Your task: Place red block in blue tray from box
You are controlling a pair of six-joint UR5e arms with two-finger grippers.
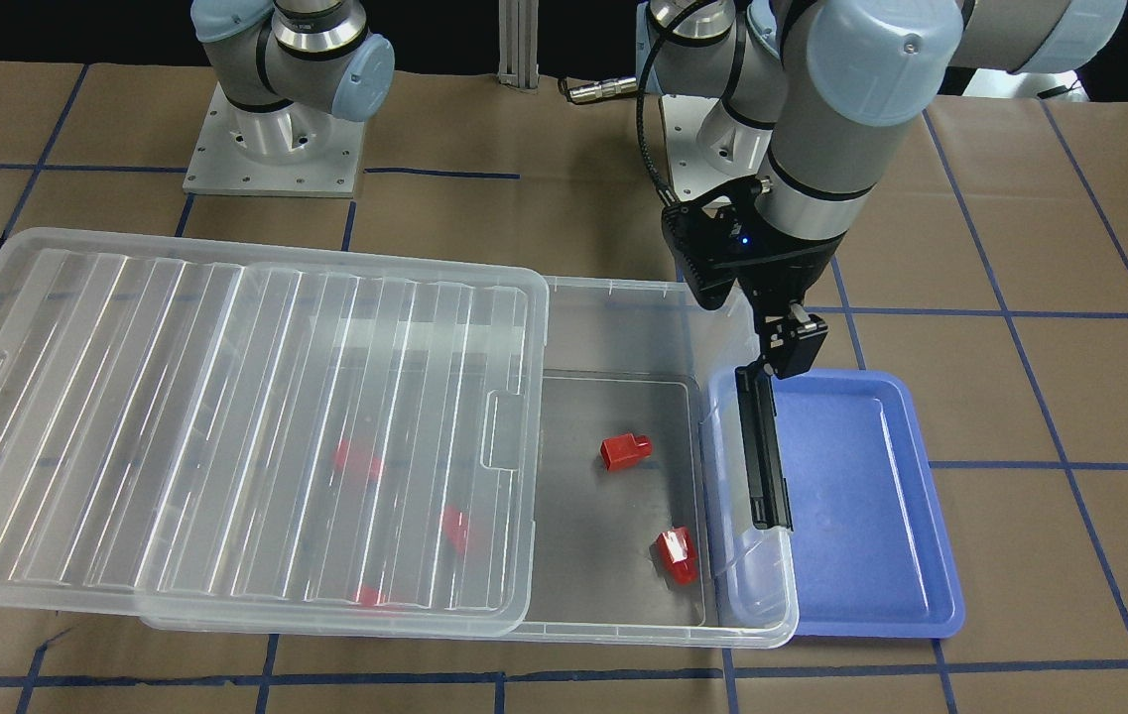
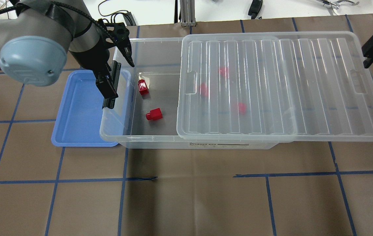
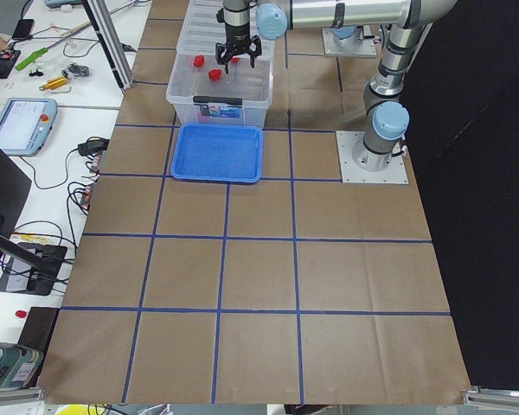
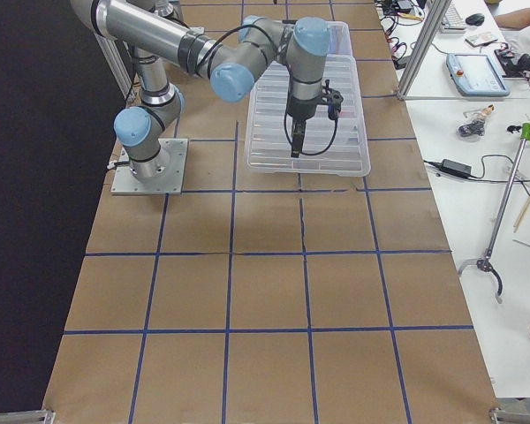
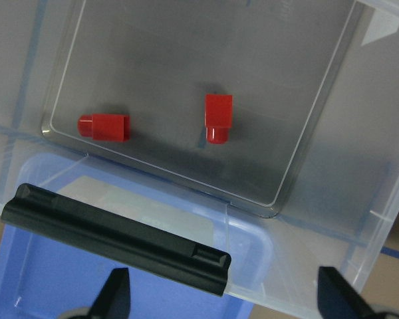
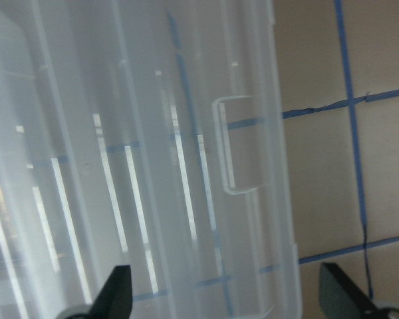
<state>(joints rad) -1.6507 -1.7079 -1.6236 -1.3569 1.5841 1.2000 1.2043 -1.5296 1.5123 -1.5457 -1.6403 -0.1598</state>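
Observation:
The red block point(image 1: 625, 451) lies on the floor of the clear box point(image 1: 623, 288), in its uncovered end; it also shows in the overhead view point(image 2: 154, 114) and the left wrist view point(image 5: 218, 117). The blue tray point(image 1: 861, 496) is empty and lies beside that end, partly under the box's rim. My left gripper point(image 5: 226, 299) is open and empty, above the black latch bar point(image 1: 762, 456) on the box's short end. My right gripper point(image 6: 226, 299) is open and empty over the far end of the ribbed lid point(image 2: 281, 88).
A tapered red piece point(image 1: 678, 553) lies near the latch end of the box. Three red pieces point(image 2: 203, 89) show blurred under the lid, which is slid toward my right and overhangs the box. Brown paper with blue tape lines point(image 2: 186, 177) covers the table.

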